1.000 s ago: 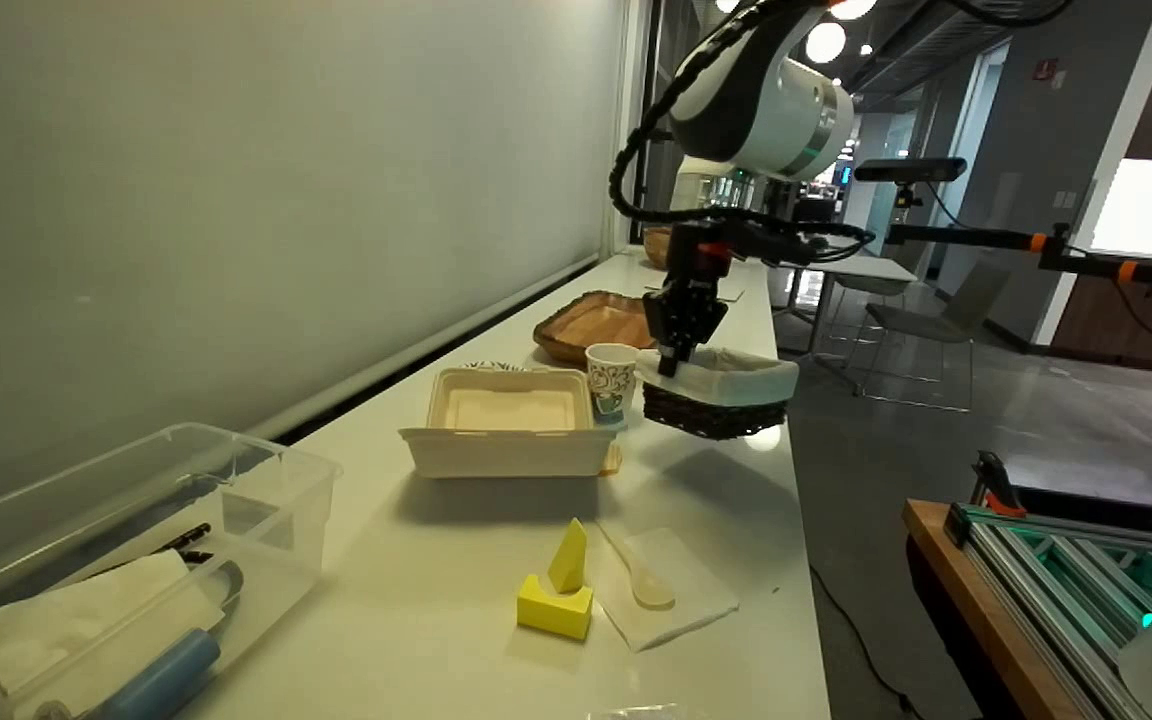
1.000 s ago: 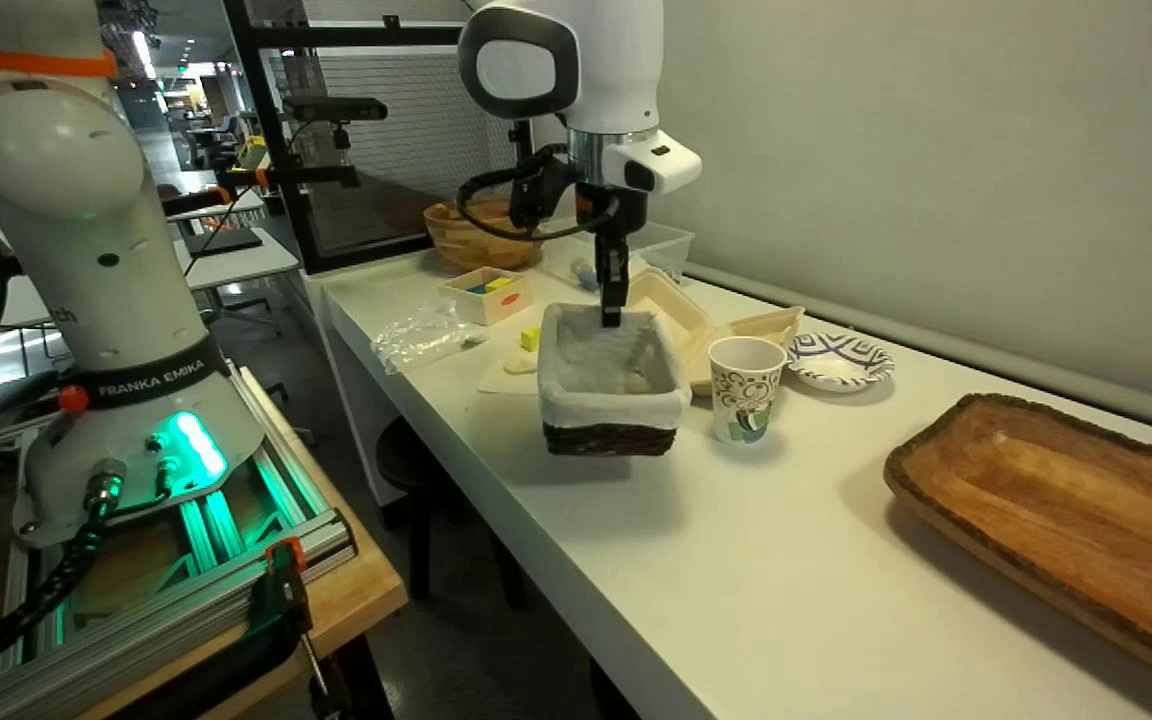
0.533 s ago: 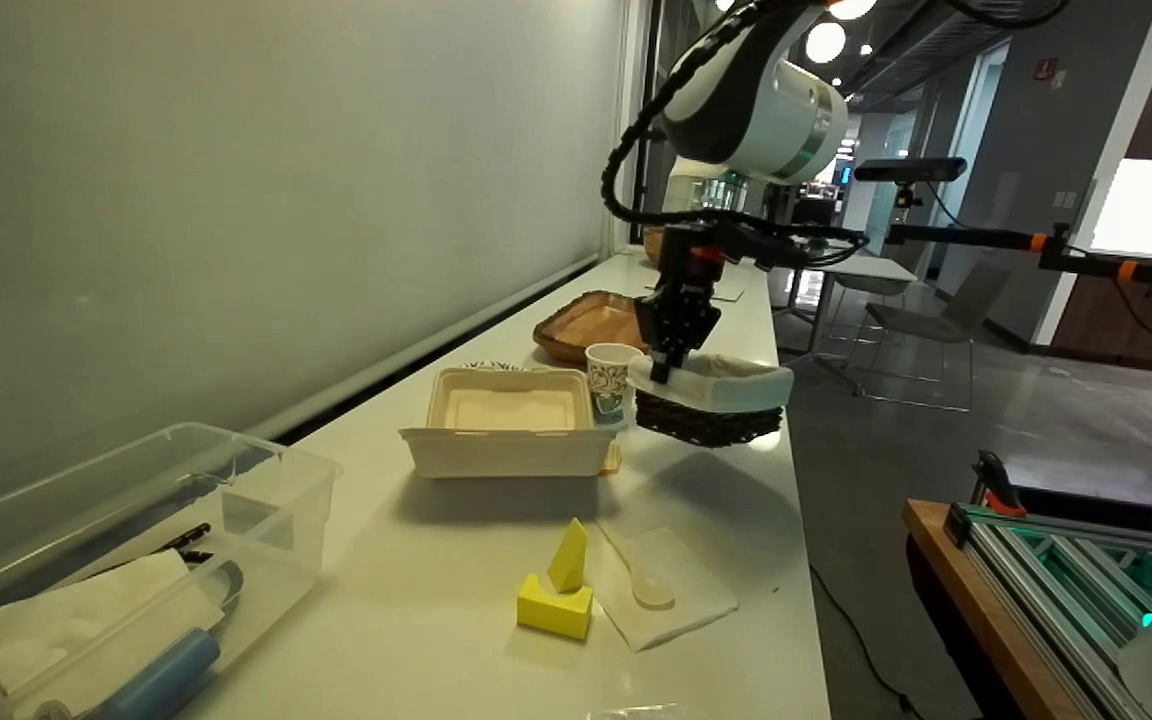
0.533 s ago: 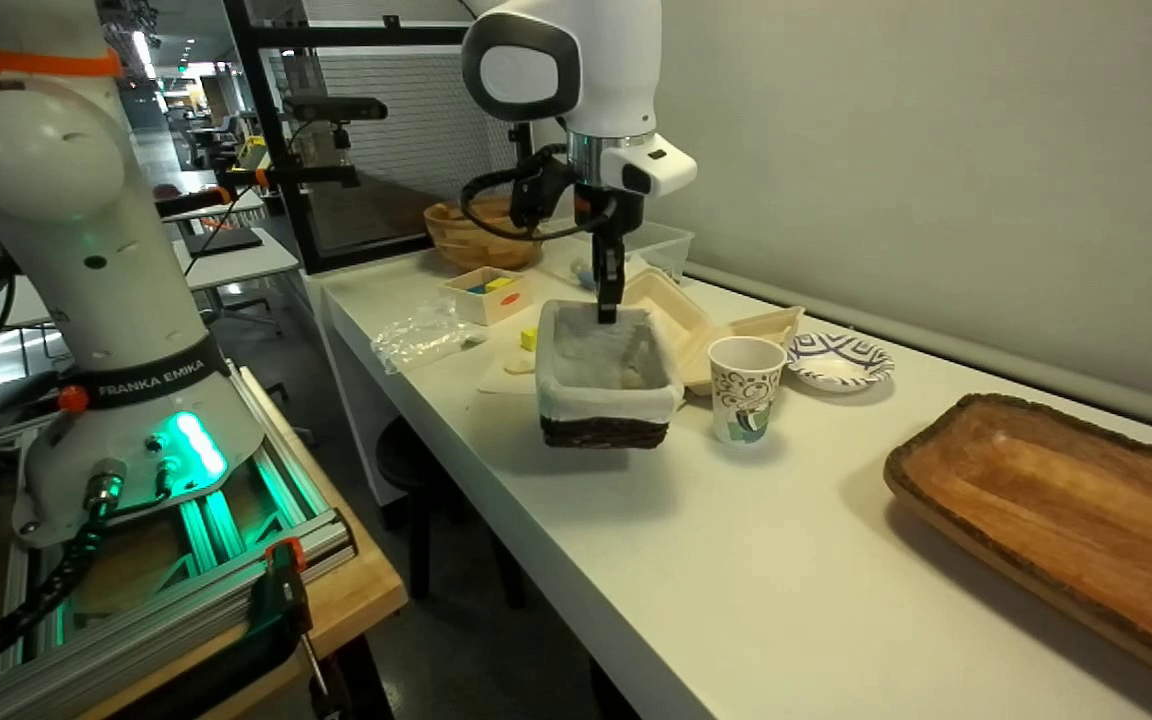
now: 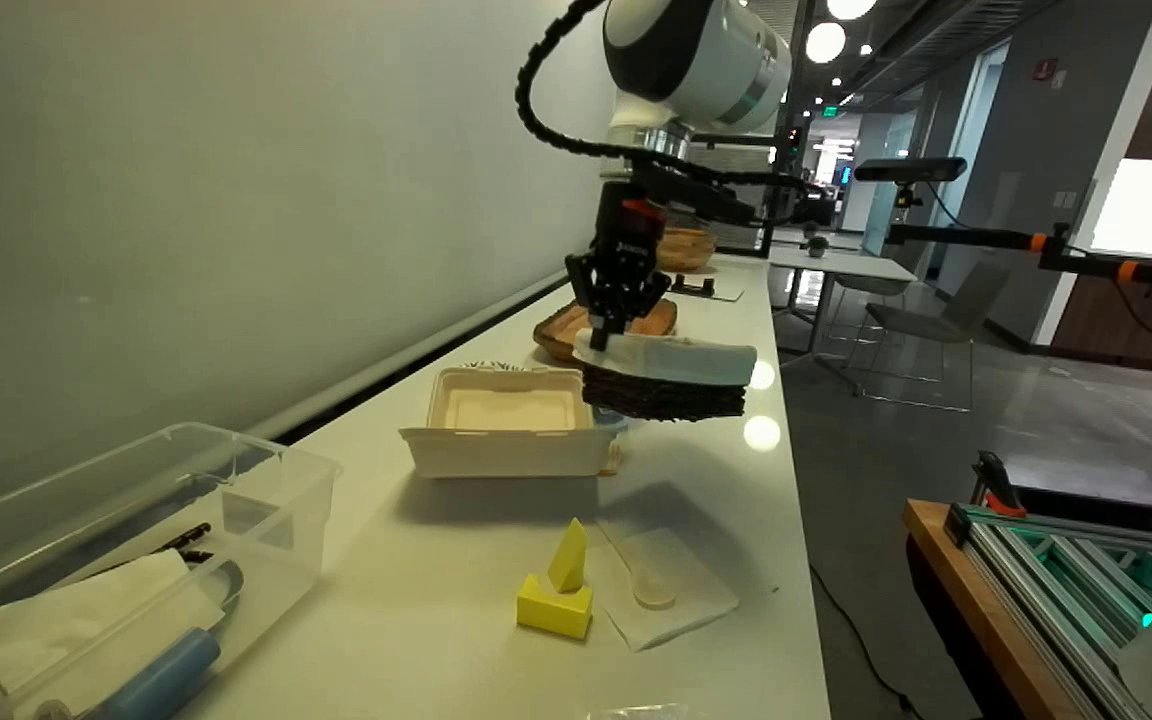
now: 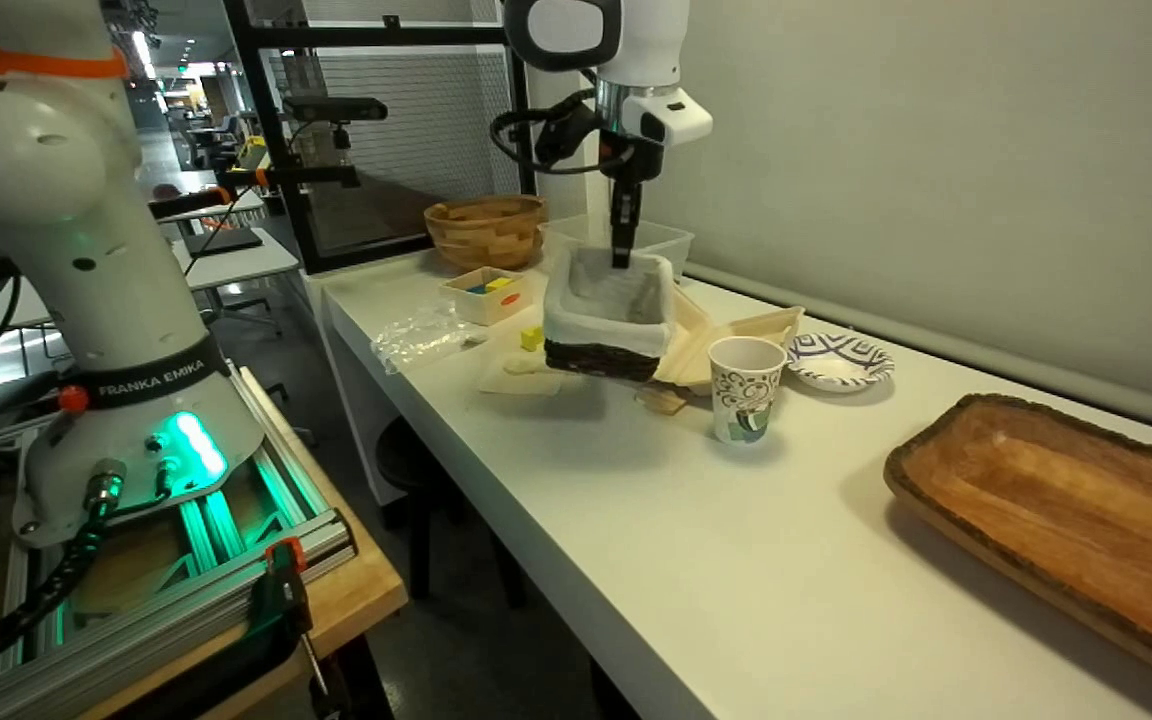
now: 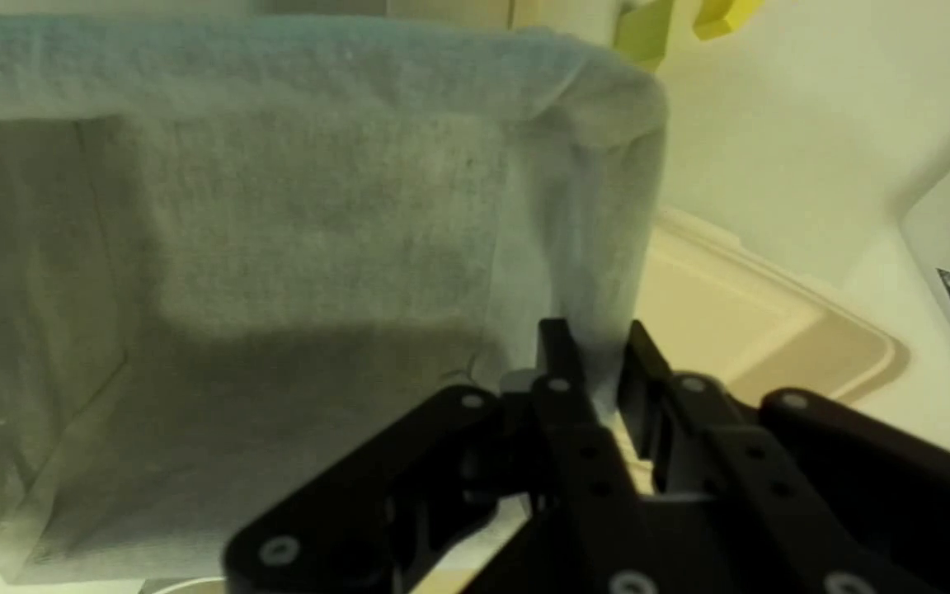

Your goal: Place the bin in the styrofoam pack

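Observation:
The bin is a dark woven basket with a whitish cloth liner, seen in both exterior views (image 5: pixel 671 392) (image 6: pixel 604 340). Its open lined inside fills much of the wrist view (image 7: pixel 310 239). My gripper (image 7: pixel 597 342) is shut on one end rim of the bin, one finger inside and one outside. In both exterior views the gripper (image 5: pixel 600 340) (image 6: pixel 622 262) holds the bin above the table, slightly tilted. The styrofoam pack (image 5: pixel 508 455) is an open cream tray on the table beside the raised bin. The bin partly hides it in an exterior view (image 6: pixel 698 350).
A paper cup (image 6: pixel 746 390) stands close to the styrofoam pack, with a patterned bowl (image 6: pixel 841 362) beside it. A brown wooden tray (image 6: pixel 1056 490) lies further along. A yellow block (image 5: pixel 554 608), a napkin with a spoon (image 5: pixel 652 590) and a clear plastic box (image 5: pixel 281 510) are also on the table.
The gripper has lifted the bin higher and carried it closer to the styrofoam pack. The bin now covers most of the cup in an exterior view. The grip on the rim is unchanged.

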